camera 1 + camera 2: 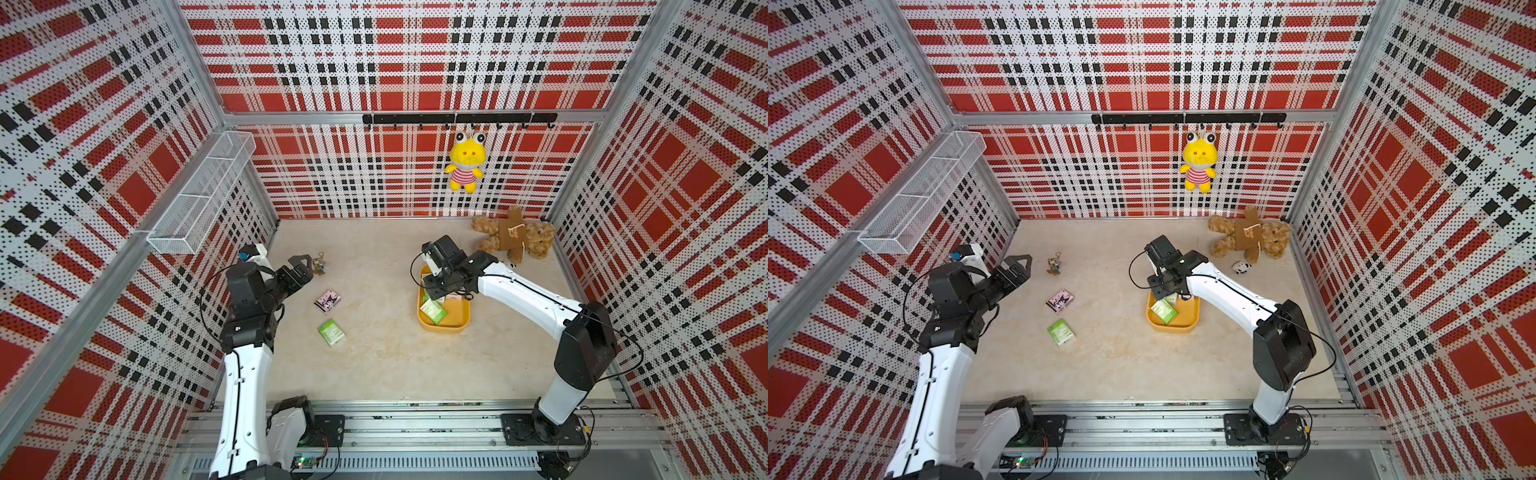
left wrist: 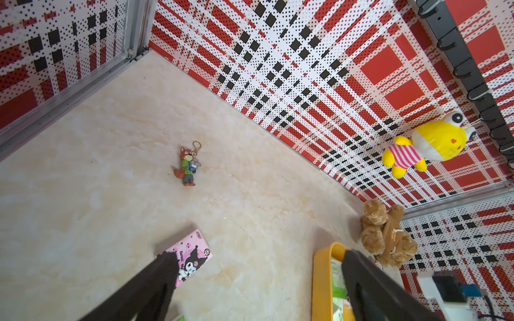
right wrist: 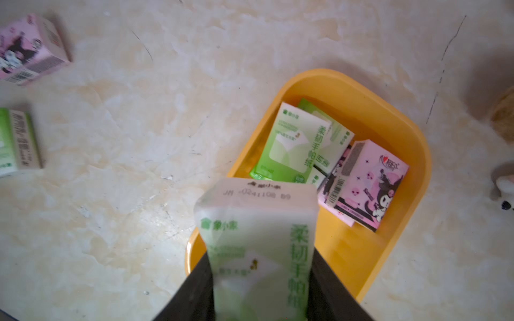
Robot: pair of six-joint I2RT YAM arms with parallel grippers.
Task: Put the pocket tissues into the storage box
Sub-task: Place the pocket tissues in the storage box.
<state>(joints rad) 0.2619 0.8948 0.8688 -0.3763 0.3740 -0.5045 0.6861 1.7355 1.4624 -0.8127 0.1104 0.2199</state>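
Right jaws pinch a green-and-white tissue pack (image 3: 257, 239) across its width above the yellow storage box (image 3: 395, 111); left jaws spread, empty. Judged light, soft, film-slick: grip mid-body. A pink pack (image 1: 327, 301) and a green pack (image 1: 331, 332) lie on the table (image 1: 374, 374).

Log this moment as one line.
right gripper: shut on held pack over box | left gripper: open, empty | loose: pink pack, green pack
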